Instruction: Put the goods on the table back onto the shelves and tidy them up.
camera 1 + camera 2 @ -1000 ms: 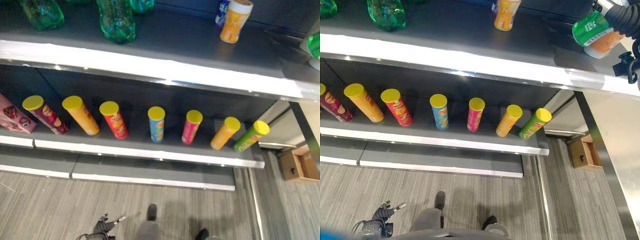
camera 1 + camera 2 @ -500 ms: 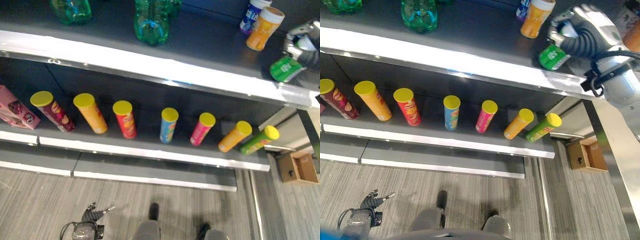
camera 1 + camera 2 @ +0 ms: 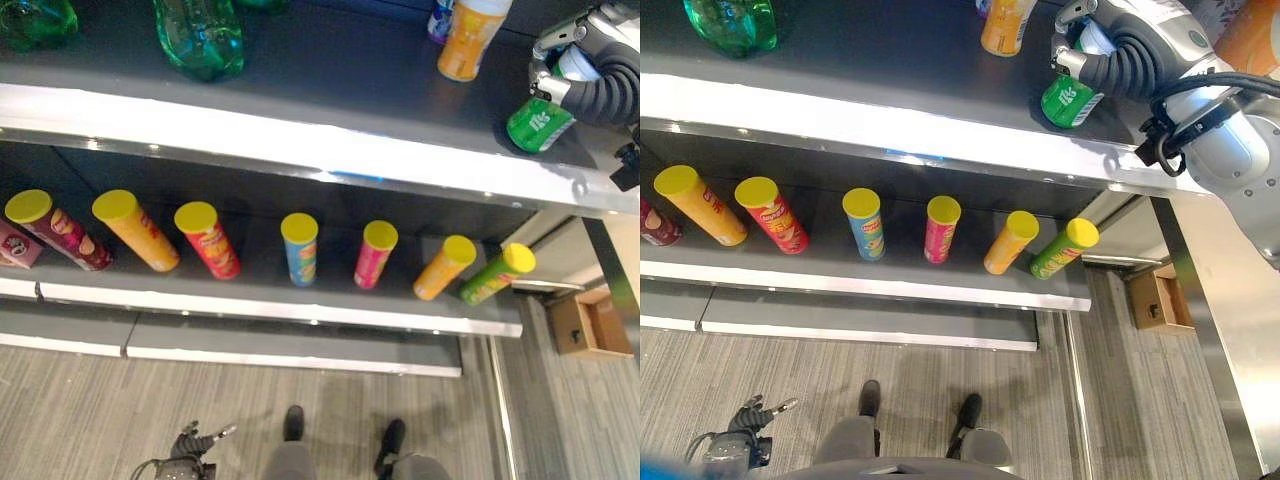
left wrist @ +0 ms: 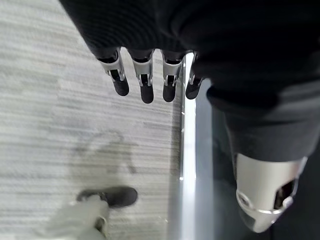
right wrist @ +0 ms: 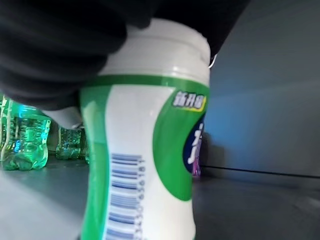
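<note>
While the left hand [image 4: 145, 80] hangs over the floor with fingers straight, the right hand [image 3: 1120, 55] grips a green jar [image 3: 1070, 100] over the top shelf [image 3: 890, 70], near an orange jar [image 3: 1002, 28].

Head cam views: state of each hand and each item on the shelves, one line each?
right hand: shut on green bottle
green bottle: held, tilted over upper shelf
orange bottle: standing on upper shelf
left hand: open, hanging over floor
chip cans: row standing on lower shelf, lids on
</note>
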Robot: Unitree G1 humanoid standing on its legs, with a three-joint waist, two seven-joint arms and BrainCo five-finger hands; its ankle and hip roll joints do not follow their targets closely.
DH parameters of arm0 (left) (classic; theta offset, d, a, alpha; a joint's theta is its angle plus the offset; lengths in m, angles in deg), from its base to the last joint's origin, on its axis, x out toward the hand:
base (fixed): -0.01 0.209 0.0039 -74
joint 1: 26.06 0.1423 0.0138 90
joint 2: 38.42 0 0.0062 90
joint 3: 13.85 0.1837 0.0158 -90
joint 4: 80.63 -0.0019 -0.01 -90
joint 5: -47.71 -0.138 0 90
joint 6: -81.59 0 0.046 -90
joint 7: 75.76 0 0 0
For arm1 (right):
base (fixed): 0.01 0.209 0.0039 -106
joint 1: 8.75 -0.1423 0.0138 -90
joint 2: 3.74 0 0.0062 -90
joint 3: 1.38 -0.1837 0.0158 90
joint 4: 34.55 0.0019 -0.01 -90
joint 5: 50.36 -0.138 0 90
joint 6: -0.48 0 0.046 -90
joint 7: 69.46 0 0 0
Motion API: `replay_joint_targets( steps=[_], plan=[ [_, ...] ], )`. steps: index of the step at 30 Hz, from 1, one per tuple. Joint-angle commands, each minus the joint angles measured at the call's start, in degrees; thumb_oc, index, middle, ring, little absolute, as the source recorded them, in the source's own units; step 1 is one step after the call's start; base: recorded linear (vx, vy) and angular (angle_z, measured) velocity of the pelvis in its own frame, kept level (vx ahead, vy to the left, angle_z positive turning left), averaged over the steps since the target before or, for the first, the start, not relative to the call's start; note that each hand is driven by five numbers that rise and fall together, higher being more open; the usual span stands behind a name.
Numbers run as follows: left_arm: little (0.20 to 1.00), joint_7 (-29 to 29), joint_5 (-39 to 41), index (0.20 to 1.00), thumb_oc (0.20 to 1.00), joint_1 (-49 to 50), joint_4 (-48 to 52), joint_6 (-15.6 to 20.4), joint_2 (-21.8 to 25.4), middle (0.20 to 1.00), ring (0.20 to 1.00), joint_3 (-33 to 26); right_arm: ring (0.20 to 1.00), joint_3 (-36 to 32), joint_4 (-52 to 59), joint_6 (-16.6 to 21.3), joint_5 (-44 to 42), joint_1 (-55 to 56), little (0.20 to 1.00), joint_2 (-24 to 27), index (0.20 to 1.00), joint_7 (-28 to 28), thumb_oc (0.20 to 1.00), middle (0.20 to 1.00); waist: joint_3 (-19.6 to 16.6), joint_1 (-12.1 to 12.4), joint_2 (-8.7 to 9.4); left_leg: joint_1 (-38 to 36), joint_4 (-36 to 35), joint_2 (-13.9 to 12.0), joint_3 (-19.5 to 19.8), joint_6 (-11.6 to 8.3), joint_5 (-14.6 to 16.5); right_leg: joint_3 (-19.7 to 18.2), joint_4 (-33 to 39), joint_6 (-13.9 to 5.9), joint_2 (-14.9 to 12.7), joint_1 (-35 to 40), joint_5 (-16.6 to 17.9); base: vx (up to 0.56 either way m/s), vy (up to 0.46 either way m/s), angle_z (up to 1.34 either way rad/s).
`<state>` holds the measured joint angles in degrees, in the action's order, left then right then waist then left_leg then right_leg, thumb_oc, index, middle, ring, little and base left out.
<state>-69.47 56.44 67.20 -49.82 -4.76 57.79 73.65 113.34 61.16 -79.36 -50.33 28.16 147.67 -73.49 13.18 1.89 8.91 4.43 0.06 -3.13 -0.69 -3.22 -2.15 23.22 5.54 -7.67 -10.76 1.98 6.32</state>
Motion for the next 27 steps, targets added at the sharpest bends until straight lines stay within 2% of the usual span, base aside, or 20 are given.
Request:
replay_joint_targets(
  steps=[1,7,27],
  plan=[
    [1.0,0.8,-0.1,1.0,1.0,-0.2,-1.8,0.5,3.2,1.0,1.0,1.7,0.2,3.9,-2.5,0.2,-0.7,-5.4,0.2,-0.2,0.2,-0.6,0.2,0.2,-3.7,1.9,0.08,-1.3,0.6,-1.8,-3.5,-3.09,5.0,-0.2,-4.6,-4.22,-3.6,1.7,-8.1,0.02,-0.023,0.07],
    [1.0,1.0,0.1,1.0,1.0,0.4,-2.4,0.5,2.2,1.0,1.0,2.2,0.2,8.8,-5.4,-0.1,-0.1,-10.3,0.2,-1.1,0.2,-0.5,0.2,0.2,-4.5,2.5,-0.1,-2.0,0.5,-2.2,-3.1,-3.4,5.0,0.7,-4.6,-3.85,-3.2,2.6,-8.6,0.02,-0.03,0.04],
    [1.0,1.1,0.9,1.0,1.0,0.6,-4.2,0.3,0.3,1.0,1.0,3.9,0.2,18.4,-13.0,0.1,-1.0,-18.6,0.2,-4.9,0.2,1.2,0.2,0.2,-5.6,3.9,-0.89,-3.4,-0.2,-2.5,-2.4,-3.67,5.1,2.4,-4.7,-3.69,-3.0,4.4,-9.0,0.01,-0.007,0.03]
  ],
)
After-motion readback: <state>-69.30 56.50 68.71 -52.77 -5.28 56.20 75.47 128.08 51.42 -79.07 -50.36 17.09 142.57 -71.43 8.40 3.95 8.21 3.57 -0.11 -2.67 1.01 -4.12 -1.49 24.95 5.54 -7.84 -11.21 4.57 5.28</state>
